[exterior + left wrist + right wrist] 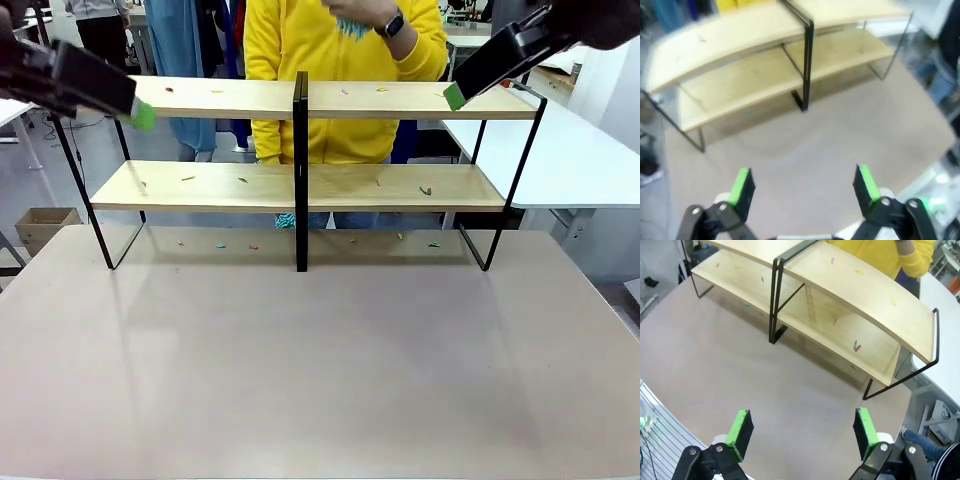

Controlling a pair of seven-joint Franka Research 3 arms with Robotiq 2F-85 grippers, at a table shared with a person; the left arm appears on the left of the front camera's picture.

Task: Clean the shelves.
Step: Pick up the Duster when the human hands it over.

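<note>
My left gripper (804,182) has its green pads spread wide apart with nothing between them; right gripper (802,429) likewise, fingers apart and empty. Below both lies the bare desk (320,380). In the front view each gripper hangs high and out to its own side, about level with the top board. My reading: this leaves the open front of the rack unobstructed and gives each wrist camera a look down over it. The shelves (250,98) stand upright on their black frame at the far part of the desk, between me and the person (340,70) in the yellow top. Long axis runs left to right across the desk, parallel to its far edge. The open front faces me, and the black centre post splits both boards into a left and a right bay. Small coloured scraps (425,190) are scattered on the upper and lower boards, with a few more on the desk under the lower board. These look to be what needs clearing. I hold no cloth or tool. The person's raised hand (362,14) holds something teal; I cannot tell what it is.
</note>
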